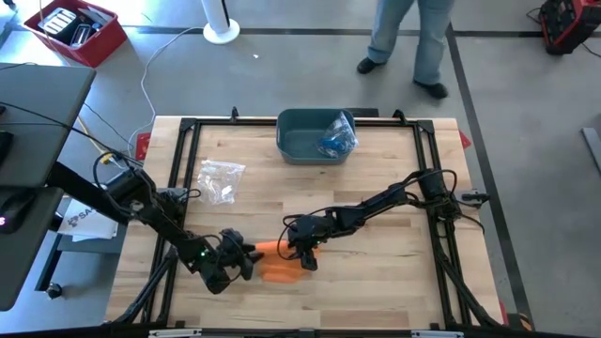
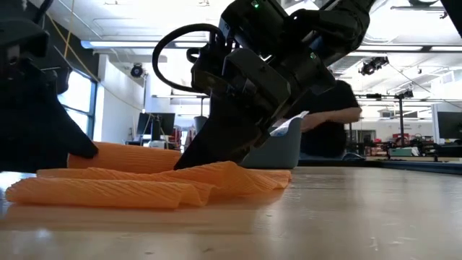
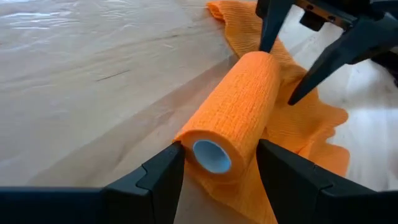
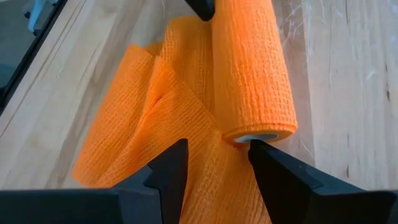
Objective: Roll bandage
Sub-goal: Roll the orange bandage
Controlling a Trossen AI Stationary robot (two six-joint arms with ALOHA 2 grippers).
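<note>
The left gripper (image 3: 214, 171) pinches one end of the orange crinkly bandage roll (image 3: 239, 112). The right gripper (image 4: 214, 163) sits part open at the other end, its finger touching the roll.

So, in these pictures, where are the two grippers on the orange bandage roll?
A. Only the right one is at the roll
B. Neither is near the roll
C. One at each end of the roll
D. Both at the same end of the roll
C: the left gripper straddles the end of the orange bandage roll with the pale core, while the right gripper stands at the opposite end.
</note>
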